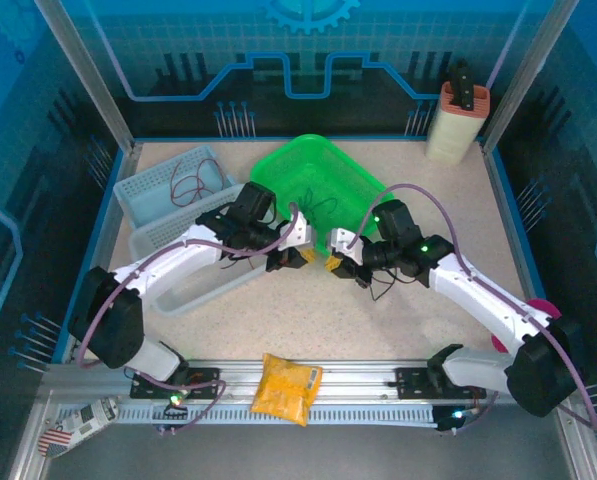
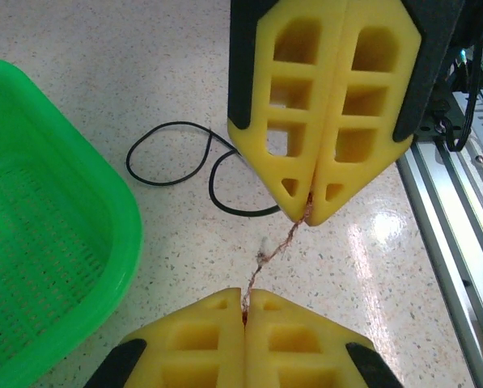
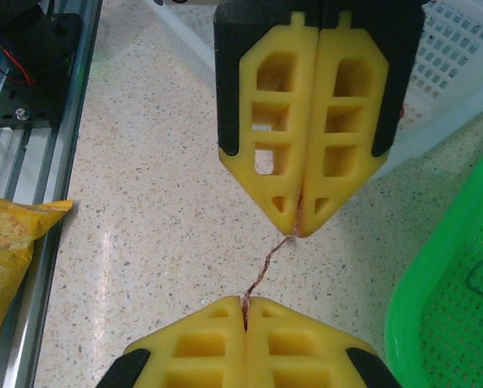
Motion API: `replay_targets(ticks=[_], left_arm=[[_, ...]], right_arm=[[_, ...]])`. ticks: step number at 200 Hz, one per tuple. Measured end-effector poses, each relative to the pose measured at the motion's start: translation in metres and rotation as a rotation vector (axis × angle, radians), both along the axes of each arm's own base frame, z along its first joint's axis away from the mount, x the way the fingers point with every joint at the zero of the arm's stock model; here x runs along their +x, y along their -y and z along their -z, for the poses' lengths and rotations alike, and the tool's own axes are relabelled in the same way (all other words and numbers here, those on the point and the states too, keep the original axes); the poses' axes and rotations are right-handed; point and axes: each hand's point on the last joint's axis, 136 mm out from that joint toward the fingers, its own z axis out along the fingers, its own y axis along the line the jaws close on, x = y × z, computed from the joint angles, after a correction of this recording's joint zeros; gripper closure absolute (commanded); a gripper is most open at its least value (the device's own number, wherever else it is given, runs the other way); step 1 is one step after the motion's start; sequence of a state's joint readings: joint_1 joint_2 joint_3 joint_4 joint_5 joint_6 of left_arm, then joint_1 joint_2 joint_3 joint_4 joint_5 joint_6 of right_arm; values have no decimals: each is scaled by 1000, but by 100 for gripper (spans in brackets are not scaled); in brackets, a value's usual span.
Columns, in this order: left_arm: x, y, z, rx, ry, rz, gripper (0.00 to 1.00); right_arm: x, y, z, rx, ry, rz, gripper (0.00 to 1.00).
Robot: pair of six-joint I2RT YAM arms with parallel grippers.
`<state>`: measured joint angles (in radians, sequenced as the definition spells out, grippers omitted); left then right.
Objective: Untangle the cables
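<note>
Biggest worry here: both grippers are pinching the same hair-thin brown cable (image 2: 275, 246), with just a short stretch running between them. If the arms are pulling apart even slightly too hard, it's either snapping or slipping out of one set of pads. There's also a fuzzy little kink roughly midway along that stretch, and my guess is tension is cinching it tighter rather than loosening it. The left gripper (image 2: 245, 301) is fully closed, pads pressing together with the brown cable coming out of the tip seam. The right gripper (image 2: 310, 217) is doing the same on the other end. All of this is happening over the middle of the table (image 1: 278, 325), just off the near edge of the green basket (image 1: 313, 160). A black cable (image 2: 172, 158) is lying in loops on the table and running in behind the right gripper. I can't tell if it's hooked onto the brown one, but it could be getting dragged along. A red cable (image 1: 190, 185) is sitting in the light blue basket (image 1: 138, 190) toward the far left corner.
</note>
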<state>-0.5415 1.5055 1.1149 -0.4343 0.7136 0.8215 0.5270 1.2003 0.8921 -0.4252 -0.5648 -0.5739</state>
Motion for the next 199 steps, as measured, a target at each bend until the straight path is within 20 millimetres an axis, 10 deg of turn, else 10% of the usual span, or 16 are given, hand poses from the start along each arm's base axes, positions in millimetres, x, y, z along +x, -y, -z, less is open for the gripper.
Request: replay_targets(ticks=[199], left_arm=[[-10,-6,8,40,-27,24,100]], right_arm=[[25,32,-26,134,15,198,100]])
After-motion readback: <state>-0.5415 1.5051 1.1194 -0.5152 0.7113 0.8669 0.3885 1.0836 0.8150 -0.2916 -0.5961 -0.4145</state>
